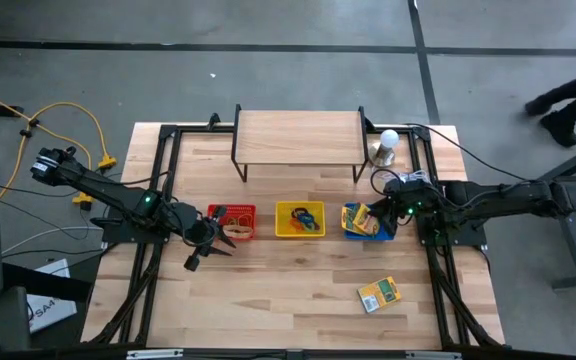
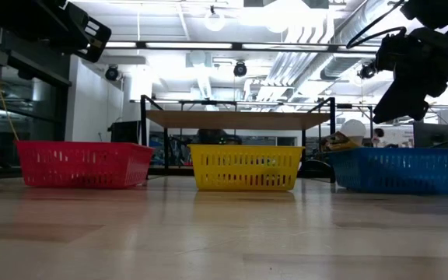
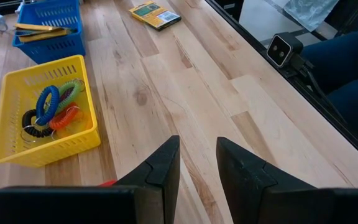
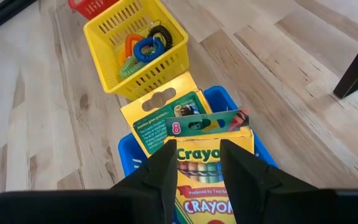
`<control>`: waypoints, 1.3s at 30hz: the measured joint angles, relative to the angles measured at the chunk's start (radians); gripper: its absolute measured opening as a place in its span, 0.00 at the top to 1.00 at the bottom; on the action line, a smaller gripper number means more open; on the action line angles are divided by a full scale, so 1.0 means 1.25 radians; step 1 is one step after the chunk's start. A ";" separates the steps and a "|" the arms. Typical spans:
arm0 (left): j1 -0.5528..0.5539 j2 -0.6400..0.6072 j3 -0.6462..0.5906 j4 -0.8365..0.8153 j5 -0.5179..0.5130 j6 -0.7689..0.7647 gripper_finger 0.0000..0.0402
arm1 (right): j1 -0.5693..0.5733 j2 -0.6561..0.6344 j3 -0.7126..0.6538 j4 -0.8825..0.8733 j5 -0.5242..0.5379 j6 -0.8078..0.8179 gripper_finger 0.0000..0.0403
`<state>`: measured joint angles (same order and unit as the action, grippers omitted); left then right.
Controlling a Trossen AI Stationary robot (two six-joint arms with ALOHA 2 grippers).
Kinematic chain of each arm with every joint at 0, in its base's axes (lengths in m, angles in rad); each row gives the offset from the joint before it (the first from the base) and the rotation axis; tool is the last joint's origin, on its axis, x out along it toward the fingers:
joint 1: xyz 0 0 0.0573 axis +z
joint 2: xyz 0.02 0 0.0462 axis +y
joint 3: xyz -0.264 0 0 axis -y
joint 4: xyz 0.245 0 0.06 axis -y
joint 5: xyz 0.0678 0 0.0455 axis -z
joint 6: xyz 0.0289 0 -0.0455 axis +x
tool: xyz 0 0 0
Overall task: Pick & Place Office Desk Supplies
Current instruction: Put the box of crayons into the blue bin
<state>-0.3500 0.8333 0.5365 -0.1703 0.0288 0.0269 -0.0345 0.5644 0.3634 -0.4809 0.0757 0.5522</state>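
Hovering over the wooden table [image 1: 298, 290], I have two sets of fingers at work. Nearest the front edge, toward the right, one flat yellow-and-green crayon box [image 1: 378, 293] lies alone on the pale planks, well apart from everything else.

Farther in, three slotted plastic baskets stand in a row. My left gripper [image 1: 208, 243] hangs just at the near corner of the red basket [image 1: 233, 221] on the left; its two dark, blunt fingers [image 3: 160, 169] stand a little apart with a narrow gap between them, and they hold nothing. In the middle, the yellow basket [image 1: 299, 219] carries a small heap of coiled rings [image 3: 55, 109]: blue, green, orange and black spirals, springy-looking and tangled together.

On the right, my right gripper [image 1: 390, 208] sits over the blue basket [image 1: 367, 222]. Its fingers [image 4: 244, 171] stand slightly parted on either side of a Crayola box [image 4: 207, 180] of glossy card, which leans upright in the basket; I cannot tell whether the pads touch it. Another box [image 4: 160, 121] with a green panel rests behind it.

Beyond the baskets stands a low shelf [image 1: 298, 137] with a flat wooden top on thin black metal legs, and just to its right a round white bulb [image 1: 388, 143] on a metallic base
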 joint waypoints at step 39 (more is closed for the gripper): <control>0.000 0.000 0.000 0.000 0.000 0.000 0.75 | 0.293 0.170 0.000 0.418 -0.082 -0.068 0.72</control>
<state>-0.3499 0.8335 0.5365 -0.1705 0.0289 0.0269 0.3318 0.7774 0.3637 0.0410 -0.0272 0.4668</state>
